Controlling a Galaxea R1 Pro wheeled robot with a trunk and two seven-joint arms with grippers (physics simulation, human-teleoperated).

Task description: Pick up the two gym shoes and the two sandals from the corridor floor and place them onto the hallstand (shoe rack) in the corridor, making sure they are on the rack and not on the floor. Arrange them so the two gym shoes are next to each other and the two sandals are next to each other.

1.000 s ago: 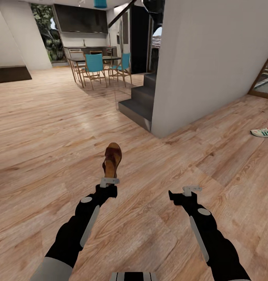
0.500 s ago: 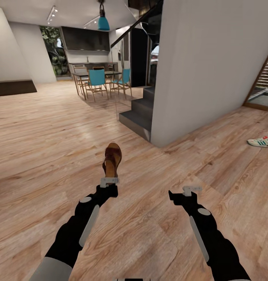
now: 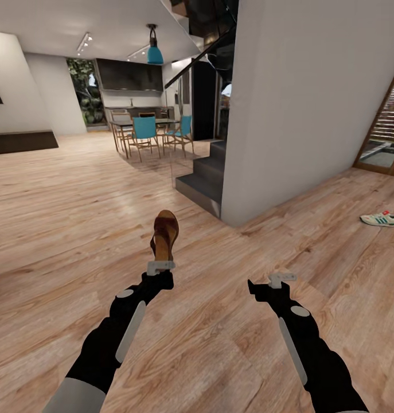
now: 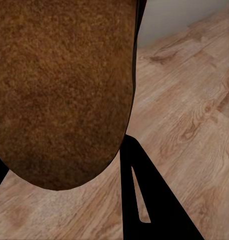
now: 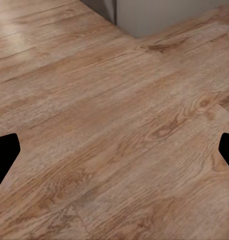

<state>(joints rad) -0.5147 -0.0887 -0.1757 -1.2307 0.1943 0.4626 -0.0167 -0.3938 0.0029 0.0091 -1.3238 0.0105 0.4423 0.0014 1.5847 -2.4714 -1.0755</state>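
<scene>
My left gripper (image 3: 160, 267) is shut on a dark brown sandal (image 3: 164, 235), held upright above the wood floor (image 3: 59, 229) in the head view. Close in the left wrist view, the sandal's brown sole (image 4: 64, 90) looms large, with one black finger (image 4: 149, 195) beside it. My right gripper (image 3: 280, 280) hangs open with nothing between its fingers; its wrist view looks down on bare floor planks (image 5: 114, 130). One cream-white gym shoe (image 3: 379, 218) with green stripes lies on the floor at the far right. The hallstand is out of view.
A pale wall block (image 3: 300, 103) with dark stair steps (image 3: 205, 178) stands ahead at centre. Behind it to the left are a dining table with teal chairs (image 3: 145, 129). A wood-framed glass door (image 3: 386, 132) is at the far right.
The whole head view has tilted upward and shifted, so ceiling and lamp show and the gym shoe sits lower left of before. Both arms hold the same pose, sandal still gripped.
</scene>
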